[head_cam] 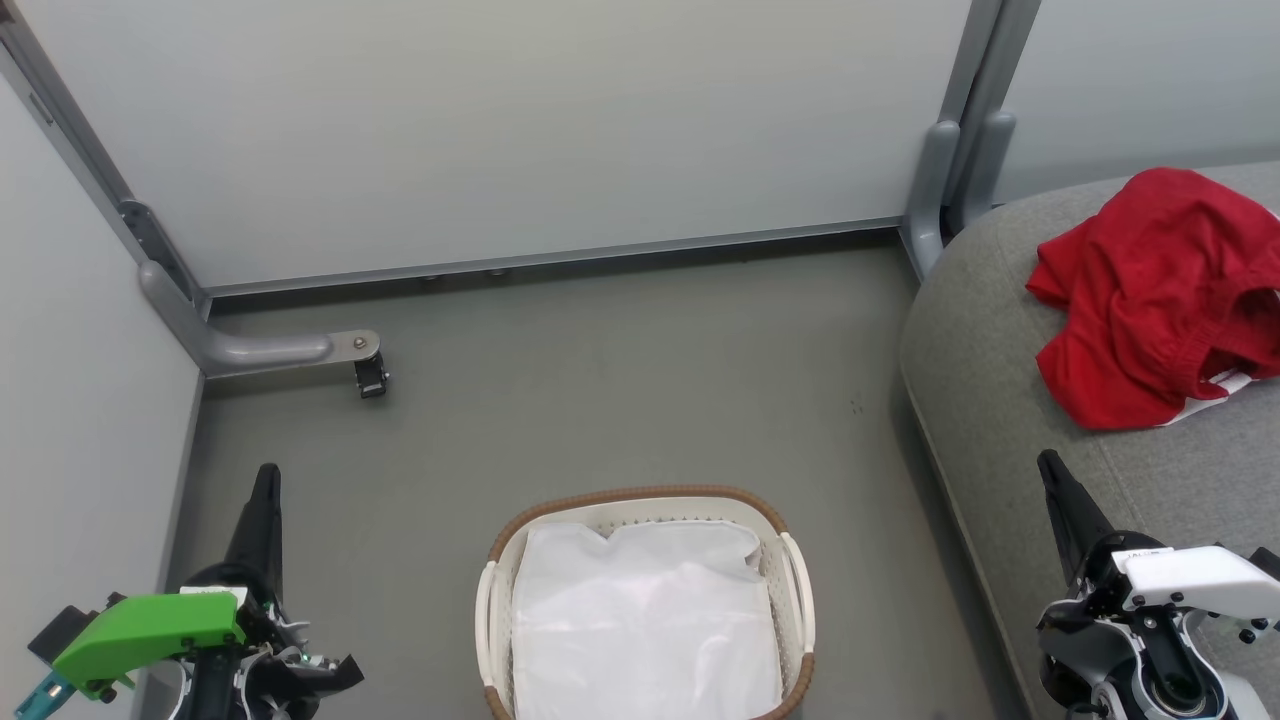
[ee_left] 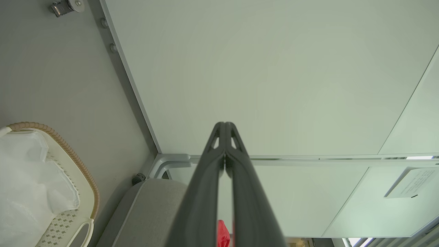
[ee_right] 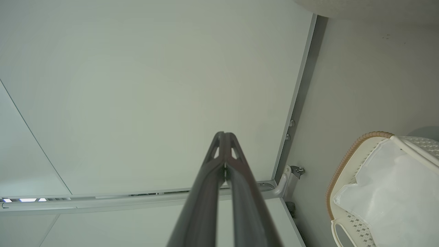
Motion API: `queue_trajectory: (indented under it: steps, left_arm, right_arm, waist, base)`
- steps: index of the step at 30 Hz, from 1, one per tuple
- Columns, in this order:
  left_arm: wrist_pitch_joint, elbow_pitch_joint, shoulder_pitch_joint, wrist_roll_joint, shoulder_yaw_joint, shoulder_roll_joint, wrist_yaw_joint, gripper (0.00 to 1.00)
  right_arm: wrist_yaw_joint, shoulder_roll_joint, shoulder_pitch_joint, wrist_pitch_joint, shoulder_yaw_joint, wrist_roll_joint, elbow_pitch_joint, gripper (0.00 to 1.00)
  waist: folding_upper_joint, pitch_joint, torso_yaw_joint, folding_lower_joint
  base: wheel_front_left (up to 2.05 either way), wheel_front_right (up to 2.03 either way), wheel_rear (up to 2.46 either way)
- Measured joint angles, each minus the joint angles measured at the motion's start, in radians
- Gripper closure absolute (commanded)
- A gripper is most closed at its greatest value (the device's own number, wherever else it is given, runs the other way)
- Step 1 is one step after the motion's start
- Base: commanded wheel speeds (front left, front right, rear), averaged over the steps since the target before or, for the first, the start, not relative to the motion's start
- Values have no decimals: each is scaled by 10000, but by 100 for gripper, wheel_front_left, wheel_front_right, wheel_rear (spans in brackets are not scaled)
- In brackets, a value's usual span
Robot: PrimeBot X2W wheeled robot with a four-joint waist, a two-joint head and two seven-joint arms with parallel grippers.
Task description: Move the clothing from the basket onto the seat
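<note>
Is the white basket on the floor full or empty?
Empty of clothes: the basket holds just its white liner; the red clothing lies on the seat.

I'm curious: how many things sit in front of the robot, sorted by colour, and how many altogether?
Red: 1, the clothing heap.
White: 2, the basket and its cloth liner.
Grey: 1, the seat.
Total: 4.
</note>
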Motion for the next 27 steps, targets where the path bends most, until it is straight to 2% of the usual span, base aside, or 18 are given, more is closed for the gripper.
queue_trajectory:
  steps: [27]
  left_arm:
    - [0, 0, 0, 0, 0, 0, 0, 100]
  right_arm:
    - [0, 0, -2, 0, 0, 0, 0, 100]
  waist:
    - [0, 0, 0, 0]
  base:
    - [0, 0, 0]
